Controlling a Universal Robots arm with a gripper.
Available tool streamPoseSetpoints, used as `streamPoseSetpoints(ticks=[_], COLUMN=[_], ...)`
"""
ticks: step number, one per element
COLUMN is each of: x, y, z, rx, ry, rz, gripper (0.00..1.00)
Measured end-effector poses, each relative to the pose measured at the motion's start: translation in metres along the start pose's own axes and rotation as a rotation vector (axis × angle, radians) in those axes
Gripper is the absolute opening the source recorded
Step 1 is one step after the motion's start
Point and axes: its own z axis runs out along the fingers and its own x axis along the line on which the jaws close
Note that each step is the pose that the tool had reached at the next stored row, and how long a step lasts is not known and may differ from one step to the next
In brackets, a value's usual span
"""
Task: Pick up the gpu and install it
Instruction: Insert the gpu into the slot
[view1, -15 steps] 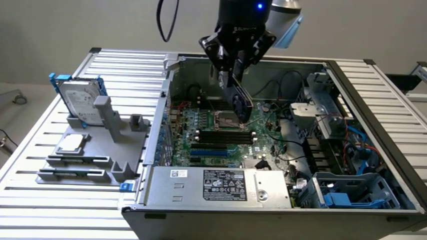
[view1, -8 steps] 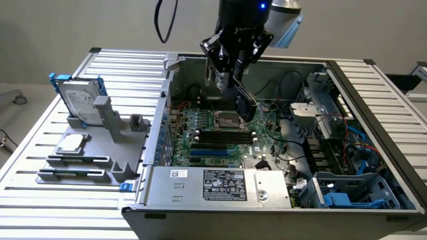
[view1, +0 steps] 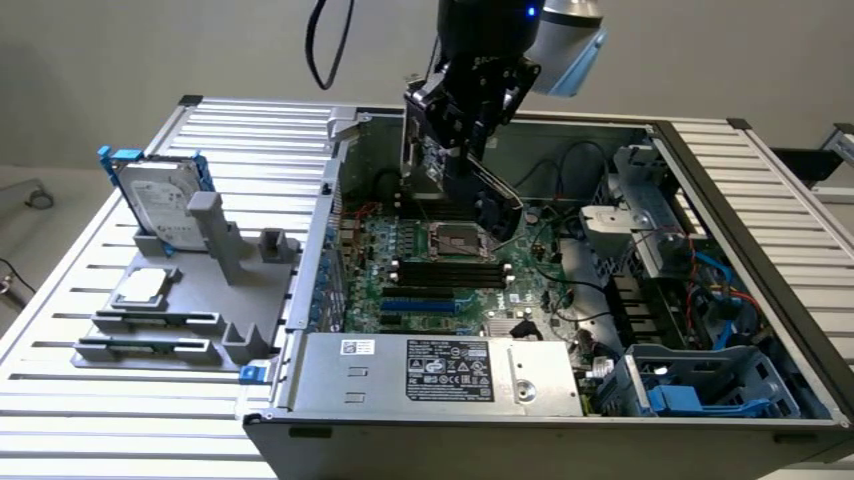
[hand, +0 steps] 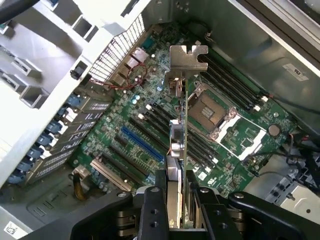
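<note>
One gripper, one card: I see the jaws clamped on the gpu, holding it inside the open computer case. In the exterior view the card hangs tilted under the gripper, over the far part of the motherboard, near the CPU socket. Green board faces the exterior view's far side, black cooler cover the near side.

From the wrist view I look along the gpu edge-on. The gripper pinches it from both sides, with the fingers flat against its faces. The metal end bracket is the far end, pointing toward the exterior view's left. The card lines up between the CPU socket and the blue slot, over the black slots. I cannot tell whether it touches the board.

Outside the case, on the exterior view's left, a grey fixture sits on the slatted table. It holds a hard drive in a blue frame standing upright and a small square processor chip lying flat. The power supply fills the near end of the case.
</note>
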Motion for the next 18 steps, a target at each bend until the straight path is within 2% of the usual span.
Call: streamPoseSetpoints(ticks=[18], x=[0.0], y=[-0.0001], z=[0.0023], rx=[0.004], ry=[0.0094], rz=[-0.327], gripper=[0.26])
